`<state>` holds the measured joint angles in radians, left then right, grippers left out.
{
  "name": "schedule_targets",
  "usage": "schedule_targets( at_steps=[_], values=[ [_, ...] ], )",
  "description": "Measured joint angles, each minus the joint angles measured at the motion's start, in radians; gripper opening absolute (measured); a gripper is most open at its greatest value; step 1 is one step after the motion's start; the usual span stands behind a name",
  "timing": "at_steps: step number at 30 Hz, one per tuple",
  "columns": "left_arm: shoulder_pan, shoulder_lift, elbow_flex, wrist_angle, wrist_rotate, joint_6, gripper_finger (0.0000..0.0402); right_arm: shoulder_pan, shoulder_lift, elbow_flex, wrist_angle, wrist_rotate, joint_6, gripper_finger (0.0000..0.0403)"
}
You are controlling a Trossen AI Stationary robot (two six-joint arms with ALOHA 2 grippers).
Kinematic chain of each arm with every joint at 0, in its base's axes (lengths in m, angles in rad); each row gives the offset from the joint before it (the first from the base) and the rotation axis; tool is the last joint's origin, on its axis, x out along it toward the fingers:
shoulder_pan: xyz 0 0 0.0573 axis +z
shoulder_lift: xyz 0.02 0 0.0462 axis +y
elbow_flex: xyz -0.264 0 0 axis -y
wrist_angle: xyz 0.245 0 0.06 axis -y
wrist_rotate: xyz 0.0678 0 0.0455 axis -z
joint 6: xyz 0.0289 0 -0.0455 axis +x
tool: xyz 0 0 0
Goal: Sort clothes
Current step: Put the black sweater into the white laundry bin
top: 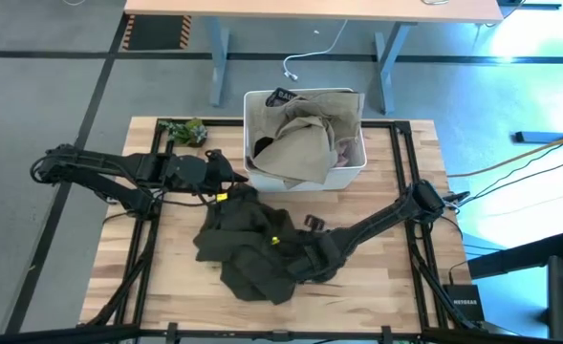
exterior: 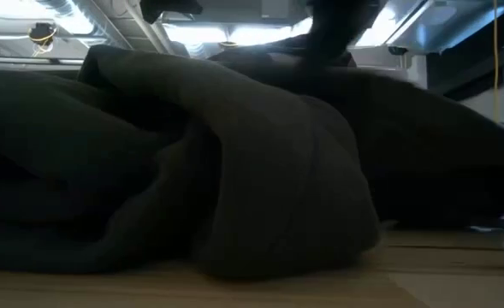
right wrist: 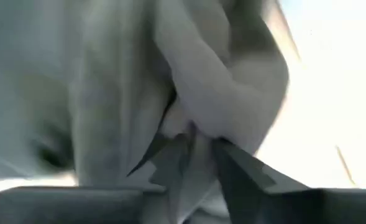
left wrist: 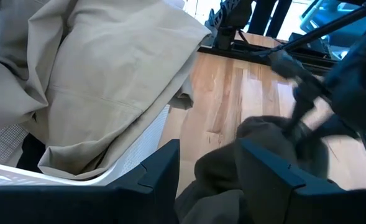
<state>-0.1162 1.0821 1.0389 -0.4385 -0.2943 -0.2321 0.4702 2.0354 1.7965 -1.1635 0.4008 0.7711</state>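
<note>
A large olive-green garment lies heaped on the middle of the wooden table and fills the low view. A beige garment drapes over the near rim of the white bin, with a black lettered strap at the bin's far edge. My left gripper is open beside the bin's near left corner, over the far edge of the olive garment. My right gripper is part open at the olive garment's right part. My left gripper has olive cloth lying below its open fingers; I cannot tell whether they touch it. My right gripper is not pinching the olive garment between its two fingers. It comes slanting from the table's right. The garment lies on the table.
A small green plant-like clump lies at the table's far left. A bit of pale pink cloth shows inside the bin. A black frame runs along the table's edges. Bare wood shows at the near left and far right.
</note>
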Motion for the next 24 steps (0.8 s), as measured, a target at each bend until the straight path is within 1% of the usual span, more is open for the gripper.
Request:
schedule_targets(
  at_steps=[4, 7, 9, 12, 14, 18, 21, 24],
  values=[
    [0.0, 0.0, 0.0, 0.001, 0.0, 0.0, 0.0149, -0.011, 0.022, 0.0, 0.201, 0.013, -0.099, 0.0179],
    [0.0, 0.0, 0.0, 0.001, 0.0, 0.0, 0.0149, -0.04, 0.061, 0.0, 0.309, 0.014, -0.151, 0.0227],
    [0.0, 0.0, 0.0, 0.001, 0.0, 0.0, 0.0149, -0.065, 0.096, 0.0, 0.367, 0.0, -0.202, 0.0254],
    [0.0, 0.0, 0.0, 0.0, 0.0, 0.0, 0.0149, -0.1, 0.153, 0.0, 0.45, -0.003, -0.256, 0.0281],
    [0.0, 0.0, 0.0, 0.001, 0.0, 0.0, 0.0149, -0.121, 0.191, 0.0, 0.522, -0.032, -0.284, 0.0291],
    [0.0, 0.0, 0.0, 0.001, 0.0, 0.0, 0.0149, -0.16, 0.268, 0.001, 0.637, -0.133, -0.339, 0.0298],
    [0.0, 0.0, 0.0, 0.0, 0.0, 0.0, 0.0149, -0.184, 0.317, 0.008, 0.645, -0.159, -0.345, 0.0296],
    [0.0, 0.0, 0.0, 0.001, 0.0, 0.0, 0.0149, -0.205, 0.359, 0.014, 0.609, -0.197, -0.349, 0.0283]
  ],
)
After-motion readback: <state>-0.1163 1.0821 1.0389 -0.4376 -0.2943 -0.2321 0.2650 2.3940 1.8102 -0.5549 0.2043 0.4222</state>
